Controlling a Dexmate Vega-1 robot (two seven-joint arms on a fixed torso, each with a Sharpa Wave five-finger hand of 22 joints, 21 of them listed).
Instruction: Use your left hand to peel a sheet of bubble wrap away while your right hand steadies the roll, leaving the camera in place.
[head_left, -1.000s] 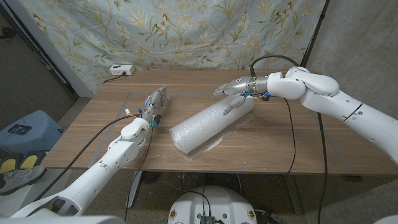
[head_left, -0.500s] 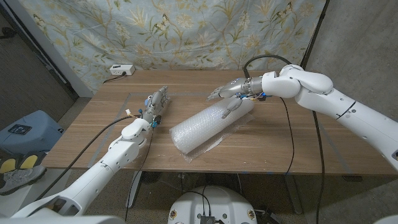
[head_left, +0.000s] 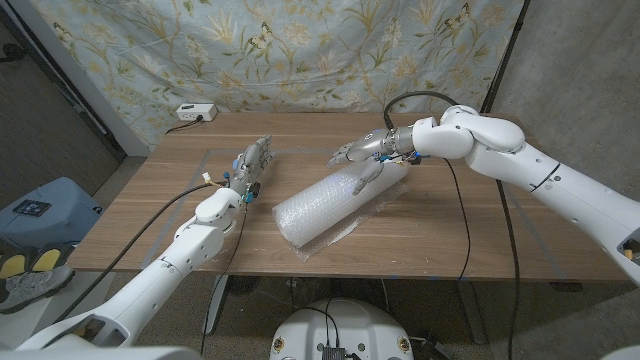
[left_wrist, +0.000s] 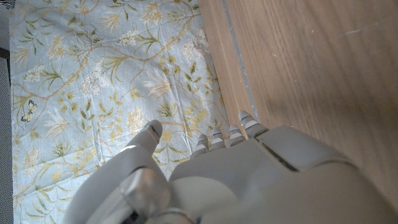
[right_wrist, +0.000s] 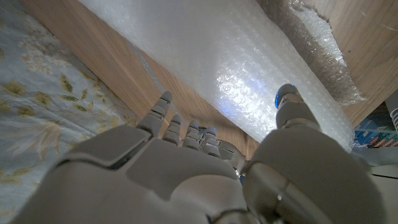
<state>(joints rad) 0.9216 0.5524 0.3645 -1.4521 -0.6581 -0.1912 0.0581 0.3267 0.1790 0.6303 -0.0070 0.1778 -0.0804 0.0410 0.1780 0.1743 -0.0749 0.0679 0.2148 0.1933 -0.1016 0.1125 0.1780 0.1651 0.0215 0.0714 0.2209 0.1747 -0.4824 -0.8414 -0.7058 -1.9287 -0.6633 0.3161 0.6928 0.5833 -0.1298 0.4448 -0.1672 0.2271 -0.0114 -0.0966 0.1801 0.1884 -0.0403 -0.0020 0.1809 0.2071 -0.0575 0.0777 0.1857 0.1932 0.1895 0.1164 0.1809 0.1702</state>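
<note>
The roll of bubble wrap (head_left: 335, 202) lies diagonally across the middle of the wooden table (head_left: 480, 240) in the head view, its lower end toward the frame's centre bottom and its upper end running up to the right, with a loose edge of sheet (head_left: 330, 238) crumpled under its lower end. The right hand (head_left: 368, 155) sits at the roll's upper end, right of centre; its fingers reach out toward the left and slightly down, apart from one another, while its thumb angles down onto or just above the wrap. In the right wrist view the thumb tip (right_wrist: 287, 96) shows against the plastic, but contact cannot be told for sure, and the hand holds nothing. The left hand (head_left: 250, 168) stands left of centre, well apart from the roll, fingers straight and close together pointing toward the top of the frame, gripping nothing; the left wrist view shows its fingertips (left_wrist: 227, 134) above bare wood near the table's far edge. No camera can be made out on the table. As a judgement, the task is barely begun: the steadying hand is nearly settled on the roll, and the peeling hand has yet to reach the sheet, so finding the free edge, pinching it and pulling it away all remain.
</note>
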